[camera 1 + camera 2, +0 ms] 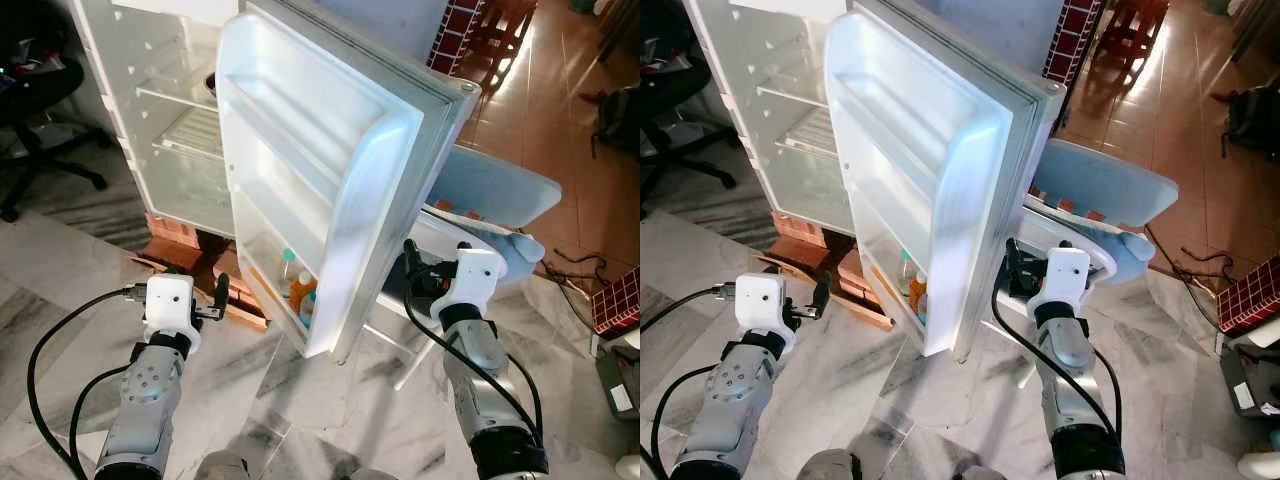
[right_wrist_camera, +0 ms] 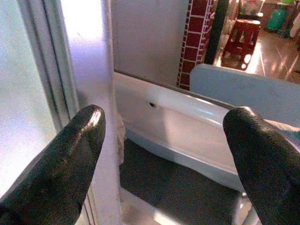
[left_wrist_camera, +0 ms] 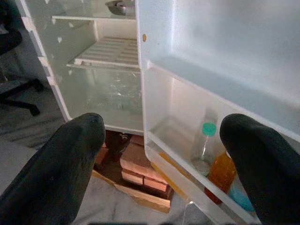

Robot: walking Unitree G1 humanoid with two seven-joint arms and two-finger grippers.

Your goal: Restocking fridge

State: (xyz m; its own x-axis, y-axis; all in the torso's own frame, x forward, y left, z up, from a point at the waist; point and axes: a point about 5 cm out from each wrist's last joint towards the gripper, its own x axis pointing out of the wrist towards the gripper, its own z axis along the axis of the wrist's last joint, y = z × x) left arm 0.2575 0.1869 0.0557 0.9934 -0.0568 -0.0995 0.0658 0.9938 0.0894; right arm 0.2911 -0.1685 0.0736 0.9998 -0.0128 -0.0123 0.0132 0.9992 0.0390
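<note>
White fridge door [image 1: 330,180] hangs between my open, empty left gripper [image 1: 220,297] and right gripper [image 1: 412,262]; bumping it could topple bottles [image 3: 220,174] on its bottom shelf.

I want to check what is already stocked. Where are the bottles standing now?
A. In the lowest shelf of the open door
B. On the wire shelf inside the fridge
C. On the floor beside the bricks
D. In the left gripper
A: the clear bottle with a green cap and the orange bottle stand in the bottom shelf of the fridge door.
</note>
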